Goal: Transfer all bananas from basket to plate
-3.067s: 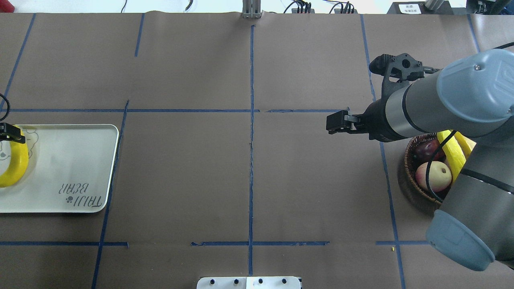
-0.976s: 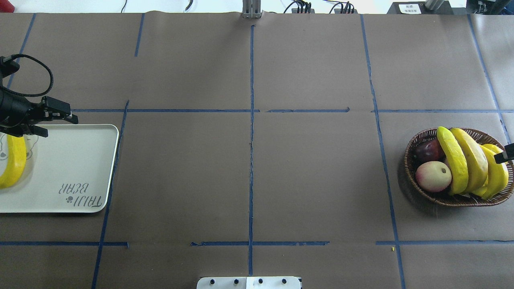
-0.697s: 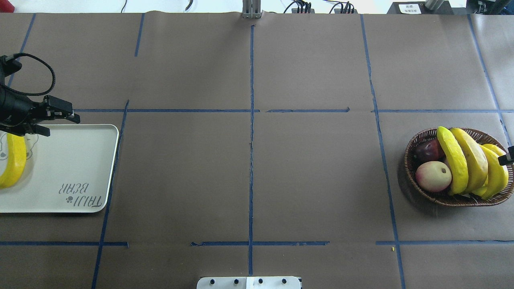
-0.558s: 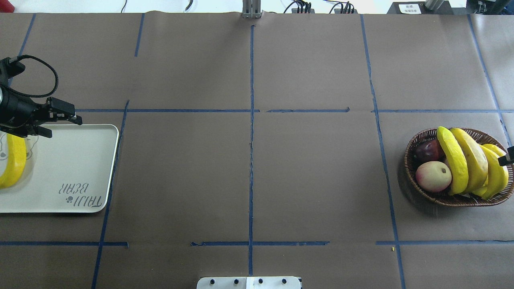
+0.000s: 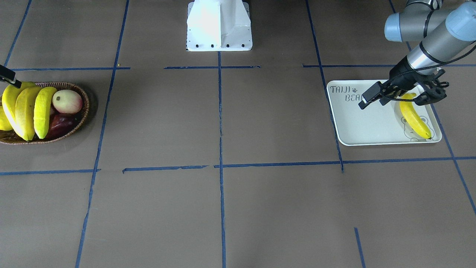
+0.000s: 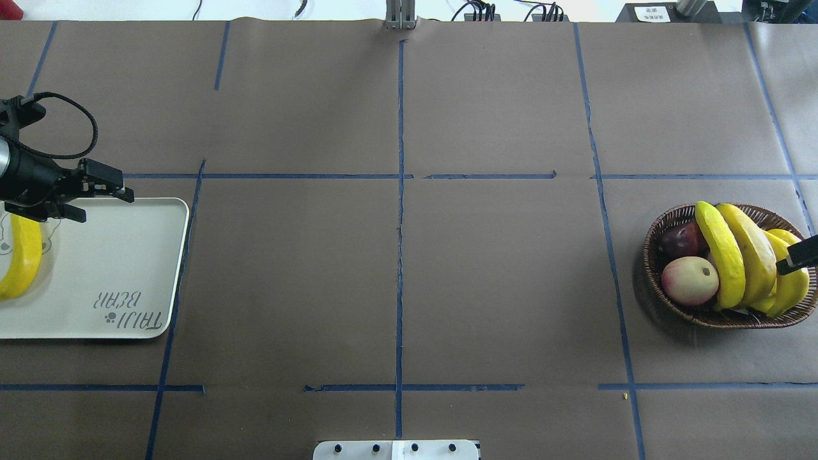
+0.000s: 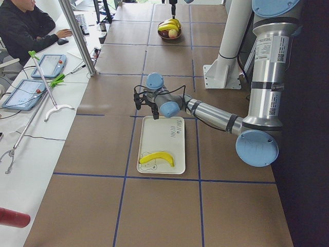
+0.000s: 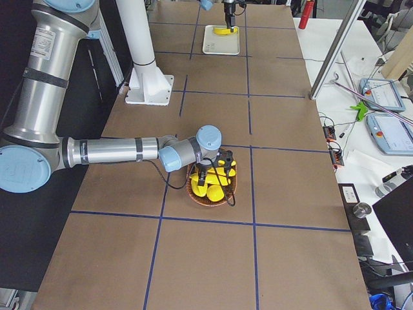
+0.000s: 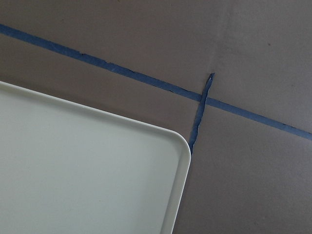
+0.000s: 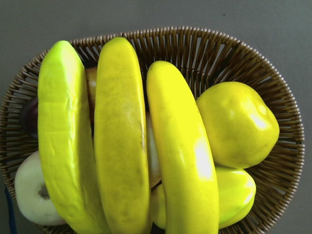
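Left gripper (image 6: 107,207) has parted jaws; right gripper (image 6: 797,255) barely shows, state unclear.

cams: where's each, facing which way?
Front: opposite robot, steeply down; base, left pincer.
Overhead: behind robot, forward-down; left pincer, right pincer.
Exterior left: left table end; left arm.
Exterior right: right table end; right arm.
Left wrist: down on tray corner; no robot.
Right wrist: down on basket, bananas; no robot.
Front and overhead share tray, basket, mirrored.

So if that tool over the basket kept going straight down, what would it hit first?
Most likely the banana beside the plump yellow fruits; the right tool hangs over it, though its height is unclear.
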Tool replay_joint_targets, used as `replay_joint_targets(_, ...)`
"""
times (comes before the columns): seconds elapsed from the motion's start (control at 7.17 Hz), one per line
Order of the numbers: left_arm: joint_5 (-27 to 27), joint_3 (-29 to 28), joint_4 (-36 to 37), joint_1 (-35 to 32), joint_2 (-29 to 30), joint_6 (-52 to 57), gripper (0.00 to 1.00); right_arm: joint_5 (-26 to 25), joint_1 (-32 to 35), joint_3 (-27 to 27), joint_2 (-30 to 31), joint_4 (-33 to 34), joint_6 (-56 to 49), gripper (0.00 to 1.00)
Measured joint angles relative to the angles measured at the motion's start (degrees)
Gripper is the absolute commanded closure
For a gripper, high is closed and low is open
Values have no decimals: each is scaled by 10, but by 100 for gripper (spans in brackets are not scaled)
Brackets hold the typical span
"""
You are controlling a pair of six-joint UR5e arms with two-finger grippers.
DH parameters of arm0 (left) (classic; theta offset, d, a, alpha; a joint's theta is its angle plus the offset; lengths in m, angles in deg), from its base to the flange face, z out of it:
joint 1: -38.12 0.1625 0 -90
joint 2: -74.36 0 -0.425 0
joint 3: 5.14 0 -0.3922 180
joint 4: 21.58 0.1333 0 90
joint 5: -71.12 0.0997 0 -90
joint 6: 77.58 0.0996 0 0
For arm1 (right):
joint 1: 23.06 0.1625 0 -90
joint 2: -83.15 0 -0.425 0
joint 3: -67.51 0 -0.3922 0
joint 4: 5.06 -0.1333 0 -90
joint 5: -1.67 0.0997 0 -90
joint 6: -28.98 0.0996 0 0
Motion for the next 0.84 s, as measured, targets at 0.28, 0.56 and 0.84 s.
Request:
replay_joint_targets(0.28, -1, -1, 0, 1, 2, 0, 1, 1, -6, 6, -1, 0, -2, 15)
replay_joint_targets(0.56, -1, -2, 1, 1, 4, 0, 1, 1, -6, 16, 0, 1, -4, 16)
replay_joint_targets(0.84, -1, -1, 1, 1, 5, 0, 1, 1, -5, 23, 0, 1, -2, 22)
